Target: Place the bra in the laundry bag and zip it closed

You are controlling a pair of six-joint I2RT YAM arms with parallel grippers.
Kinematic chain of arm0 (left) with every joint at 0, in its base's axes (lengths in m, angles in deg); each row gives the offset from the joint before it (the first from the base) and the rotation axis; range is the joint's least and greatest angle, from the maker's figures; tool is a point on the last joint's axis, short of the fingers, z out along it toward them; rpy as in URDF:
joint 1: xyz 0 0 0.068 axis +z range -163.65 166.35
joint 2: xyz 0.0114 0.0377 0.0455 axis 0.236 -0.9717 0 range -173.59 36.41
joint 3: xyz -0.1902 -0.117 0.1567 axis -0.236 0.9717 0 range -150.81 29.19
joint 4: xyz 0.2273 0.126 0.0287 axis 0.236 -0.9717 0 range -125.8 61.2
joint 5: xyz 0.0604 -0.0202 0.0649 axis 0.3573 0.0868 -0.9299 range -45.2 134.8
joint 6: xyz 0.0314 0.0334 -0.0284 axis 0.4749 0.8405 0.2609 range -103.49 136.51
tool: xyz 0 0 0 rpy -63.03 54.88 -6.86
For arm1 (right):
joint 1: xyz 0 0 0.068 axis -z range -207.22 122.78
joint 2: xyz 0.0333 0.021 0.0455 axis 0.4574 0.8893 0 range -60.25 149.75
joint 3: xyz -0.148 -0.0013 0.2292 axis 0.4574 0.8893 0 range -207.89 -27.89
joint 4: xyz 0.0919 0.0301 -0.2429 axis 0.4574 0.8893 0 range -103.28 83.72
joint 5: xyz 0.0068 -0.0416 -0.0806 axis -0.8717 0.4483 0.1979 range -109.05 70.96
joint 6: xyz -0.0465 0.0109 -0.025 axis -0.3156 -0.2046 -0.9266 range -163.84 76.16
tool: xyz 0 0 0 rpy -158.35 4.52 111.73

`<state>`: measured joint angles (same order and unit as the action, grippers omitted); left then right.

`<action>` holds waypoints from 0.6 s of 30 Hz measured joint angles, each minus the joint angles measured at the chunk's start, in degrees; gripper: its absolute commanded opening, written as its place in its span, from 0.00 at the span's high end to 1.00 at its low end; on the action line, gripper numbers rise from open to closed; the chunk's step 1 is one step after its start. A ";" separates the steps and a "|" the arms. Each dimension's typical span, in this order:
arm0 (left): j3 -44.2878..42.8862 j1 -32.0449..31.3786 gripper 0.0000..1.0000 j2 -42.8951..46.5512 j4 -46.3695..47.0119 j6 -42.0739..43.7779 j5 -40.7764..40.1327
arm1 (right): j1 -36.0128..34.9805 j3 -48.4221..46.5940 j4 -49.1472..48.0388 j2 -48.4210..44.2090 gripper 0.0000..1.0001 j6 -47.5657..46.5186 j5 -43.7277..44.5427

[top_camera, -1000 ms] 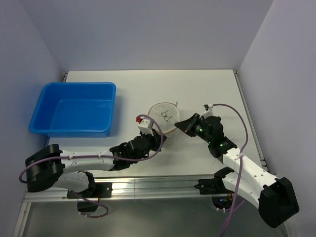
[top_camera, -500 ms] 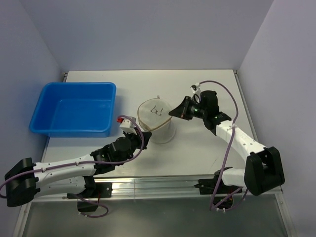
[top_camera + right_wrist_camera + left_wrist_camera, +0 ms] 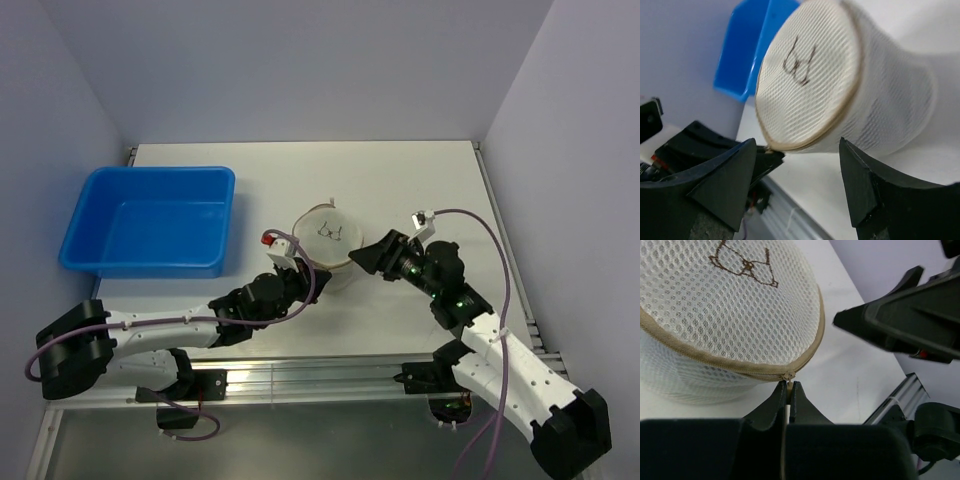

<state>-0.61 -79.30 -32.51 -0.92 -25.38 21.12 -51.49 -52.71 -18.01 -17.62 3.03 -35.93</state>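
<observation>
Right fingers [image 3: 720, 185] newly apart, laundry bag [image 3: 810, 75] just ahead, left fingers [image 3: 771, 406] clamped on zip pull [image 3: 788, 378]

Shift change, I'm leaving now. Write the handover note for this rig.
Left end effector: shut on the zip pull at the laundry bag rim.
Right end effector: open beside the bag, gripping nothing.
Bag: standing on the table, lid looks zipped shut; bra not discernible through the mesh.
To do: confirm the zip is fully run, release the pull, withdraw both arms.
</observation>
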 measured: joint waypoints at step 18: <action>-1.62 -1.36 1.00 -2.29 0.63 0.22 1.62 | -5.42 0.35 -7.06 9.75 1.00 7.54 -1.38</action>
<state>-2.23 -80.65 -34.81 -0.29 -25.16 22.74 -56.91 -52.36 -25.07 -7.87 10.57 -37.31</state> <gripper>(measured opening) 0.033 0.020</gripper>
